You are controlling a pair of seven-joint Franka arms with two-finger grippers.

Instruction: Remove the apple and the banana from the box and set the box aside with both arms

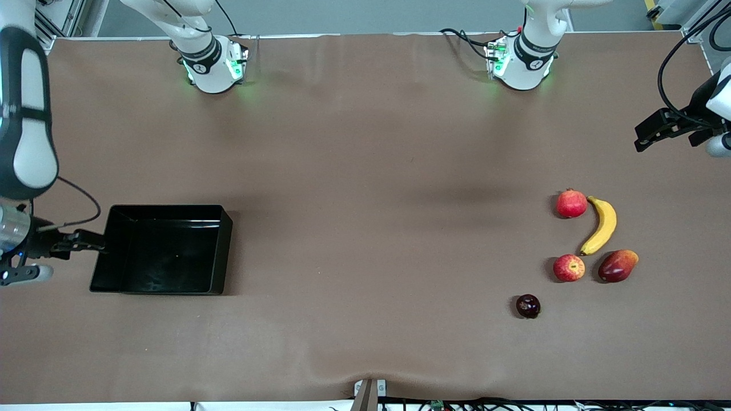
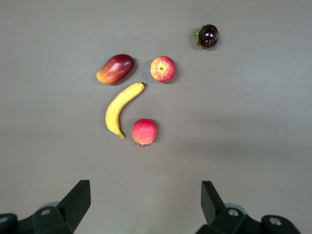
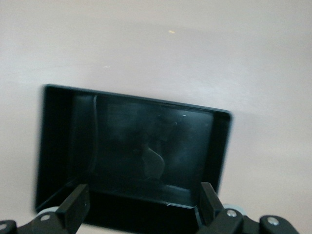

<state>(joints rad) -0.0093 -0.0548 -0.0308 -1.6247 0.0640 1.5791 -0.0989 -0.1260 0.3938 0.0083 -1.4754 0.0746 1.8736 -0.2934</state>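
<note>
Box [image 1: 163,249]: black glossy tray, flat on the brown counter [image 1: 365,228] toward the right arm's end, nothing inside it. Seen on the front view's clock face, it lies at about 8 o'clock from the counter's middle.

Right gripper [image 1: 85,241] moves fast in the air above the tray's short wall, at 9 o'clock from the tray. Jaws spread; in the right wrist view the two fingers [image 3: 75,204] only overlap the tray from high above it, so no pinch on it.

Fruits are clustered toward the left arm's end, at about 4 o'clock from the counter's middle. Banana [image 1: 602,225] lies curved, its upper end just beside a pomegranate [image 1: 571,204], which is at the banana's 10 o'clock. Apple [image 1: 569,268], red with yellow patches, sits at 7 o'clock from the banana, close to its lower tip but apart. A red-and-yellow mango [image 1: 618,266] lies beside the apple, at its 3 o'clock. Dark plum [image 1: 527,306] sits alone at 7 o'clock from the apple, nearest the front camera.

Left gripper [image 1: 665,130] hangs in the air over bare counter at 1 o'clock from the fruits, waiting. Jaws spread wide, holding nothing; its wrist view looks at all five fruits between its fingers [image 2: 75,200].
</note>
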